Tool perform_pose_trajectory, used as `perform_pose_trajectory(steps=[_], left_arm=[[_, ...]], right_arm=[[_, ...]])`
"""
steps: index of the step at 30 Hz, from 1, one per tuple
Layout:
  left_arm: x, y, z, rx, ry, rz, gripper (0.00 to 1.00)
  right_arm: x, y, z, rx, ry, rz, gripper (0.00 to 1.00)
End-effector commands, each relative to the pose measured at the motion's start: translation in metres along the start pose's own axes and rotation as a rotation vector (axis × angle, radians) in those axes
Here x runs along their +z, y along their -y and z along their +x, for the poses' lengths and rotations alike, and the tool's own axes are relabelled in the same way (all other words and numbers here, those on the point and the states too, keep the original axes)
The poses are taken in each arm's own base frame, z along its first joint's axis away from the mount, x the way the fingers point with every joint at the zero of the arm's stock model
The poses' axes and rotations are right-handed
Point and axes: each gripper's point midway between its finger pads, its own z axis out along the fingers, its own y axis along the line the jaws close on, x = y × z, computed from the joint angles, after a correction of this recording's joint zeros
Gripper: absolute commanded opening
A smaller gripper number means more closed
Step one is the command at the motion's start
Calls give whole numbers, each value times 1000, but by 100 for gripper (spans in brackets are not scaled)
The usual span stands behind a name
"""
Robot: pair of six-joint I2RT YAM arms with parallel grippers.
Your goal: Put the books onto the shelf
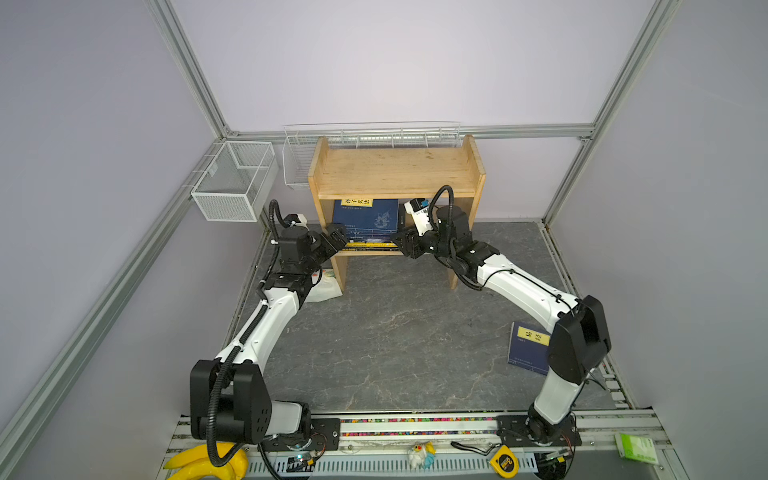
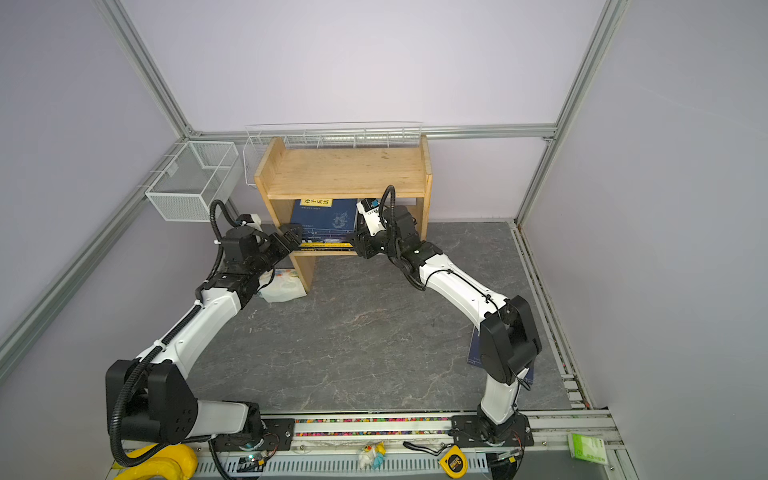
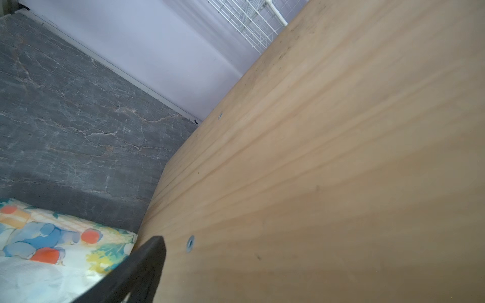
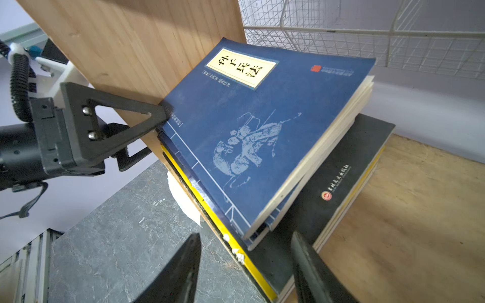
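Lilac walls (image 1: 395, 62), grey, seemingly stone floor (image 1: 395, 332)

Both top views look steeply down on the whole table (image 1: 395, 332) and shelf (image 1: 395, 170); both wrist views sit close beside that shelf.

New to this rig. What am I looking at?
Two robot arms, each ending in a two-fingered claw. Both top views look down from two overhead cameras; the other two are wrist cameras. On the grey table stands a wooden shelf with a stack of books on its lower board. One navy book lies on the table, a floral packet beside the shelf. The left claw is wide open at the stack's left; the right claw stands part-open at its front edge. Neither visibly grips anything.
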Motion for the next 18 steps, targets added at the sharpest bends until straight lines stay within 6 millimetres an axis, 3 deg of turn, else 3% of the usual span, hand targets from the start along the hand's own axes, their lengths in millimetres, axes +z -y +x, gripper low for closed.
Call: perform_pose_trajectory(steps=[1, 10, 18], left_arm=[[-6, 3, -1, -15, -18, 12, 100], [-10, 8, -4, -27, -10, 33, 100], [-12, 9, -6, -35, -5, 44, 100]], right_arm=[[3, -9, -19, -105, 60, -9, 57], [15, -4, -16, -110, 47, 14, 50], [16, -7, -12, -84, 35, -3, 29]])
